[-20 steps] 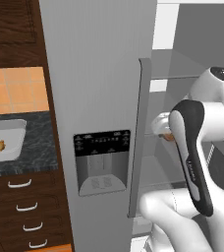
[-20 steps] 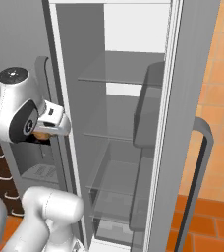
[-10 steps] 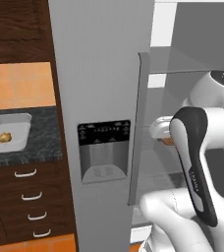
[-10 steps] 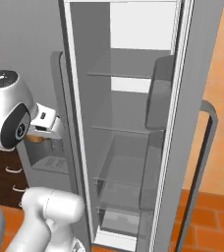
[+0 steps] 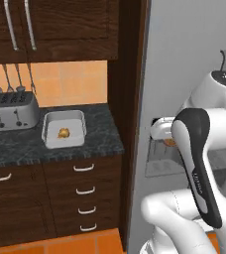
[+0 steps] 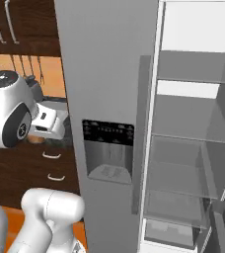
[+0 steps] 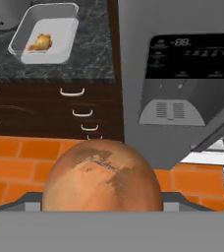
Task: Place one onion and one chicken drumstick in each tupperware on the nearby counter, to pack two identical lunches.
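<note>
My gripper (image 5: 168, 142) is shut on a round orange-brown onion (image 7: 101, 177), which bulges large at the bottom of the hand view and hides the fingertips. In the right base view a sliver of the onion (image 6: 35, 140) shows under the hand. A pale grey tupperware (image 5: 48, 141) sits on the dark marbled counter (image 5: 102, 139), to the left of the gripper and farther away. One golden chicken drumstick (image 5: 63, 133) lies inside it. The hand view shows the same tupperware (image 7: 60, 49) with the drumstick (image 7: 39, 43) at upper left.
A silver toaster (image 5: 11, 111) stands left of the tray, with utensils hanging above. The grey fridge door with its dispenser (image 6: 108, 150) rises right beside the arm. The open fridge compartment (image 6: 193, 148) holds glass shelves. Dark drawers (image 5: 83, 191) run under the counter.
The whole picture has shifted right as the base moved left along the fridge; the counter, tray and toaster now show closer and fuller. The onion stays held.
</note>
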Motion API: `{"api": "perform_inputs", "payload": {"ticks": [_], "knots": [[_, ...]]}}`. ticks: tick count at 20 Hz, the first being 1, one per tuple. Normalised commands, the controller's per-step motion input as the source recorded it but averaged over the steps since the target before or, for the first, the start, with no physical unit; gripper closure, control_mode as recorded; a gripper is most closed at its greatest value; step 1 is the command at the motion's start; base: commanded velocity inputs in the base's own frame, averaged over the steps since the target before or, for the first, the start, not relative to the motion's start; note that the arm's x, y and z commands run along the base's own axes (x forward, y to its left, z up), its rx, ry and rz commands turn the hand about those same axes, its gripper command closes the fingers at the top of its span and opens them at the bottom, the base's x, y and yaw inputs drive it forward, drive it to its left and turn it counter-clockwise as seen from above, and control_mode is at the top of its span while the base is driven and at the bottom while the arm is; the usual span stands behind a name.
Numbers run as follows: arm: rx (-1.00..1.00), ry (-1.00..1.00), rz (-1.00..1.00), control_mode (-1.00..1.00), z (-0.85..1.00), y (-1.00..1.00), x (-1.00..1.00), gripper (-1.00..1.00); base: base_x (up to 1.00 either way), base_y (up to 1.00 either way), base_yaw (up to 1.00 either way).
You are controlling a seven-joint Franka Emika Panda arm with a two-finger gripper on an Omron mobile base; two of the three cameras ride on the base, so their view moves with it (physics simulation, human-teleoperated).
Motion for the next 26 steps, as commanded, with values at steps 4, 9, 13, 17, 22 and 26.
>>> {"api": "perform_inputs", "payload": {"ticks": [4, 9, 13, 17, 22, 26], "knots": [[0.00, 0.00, 0.00, 1.00, 0.00, 0.00, 0.00, 1.00, 0.00, 1.00, 0.00], [0.00, 0.00, 0.00, 1.00, 0.00, 0.00, 0.00, 1.00, 0.11, 1.00, 0.00], [0.00, 0.00, 0.00, 1.00, 0.00, 0.00, 0.00, 1.00, 0.05, 1.00, -0.16], [0.00, 0.00, 0.00, 1.00, 0.00, 0.00, 0.00, 1.00, 0.13, 0.67, -0.52], [0.00, 0.00, 0.00, 1.00, 0.00, 0.00, 0.00, 1.00, 0.52, 0.29, -0.35], [0.00, 0.00, 0.00, 1.00, 0.00, 0.00, 0.00, 1.00, 0.56, 0.03, -0.14]]}}
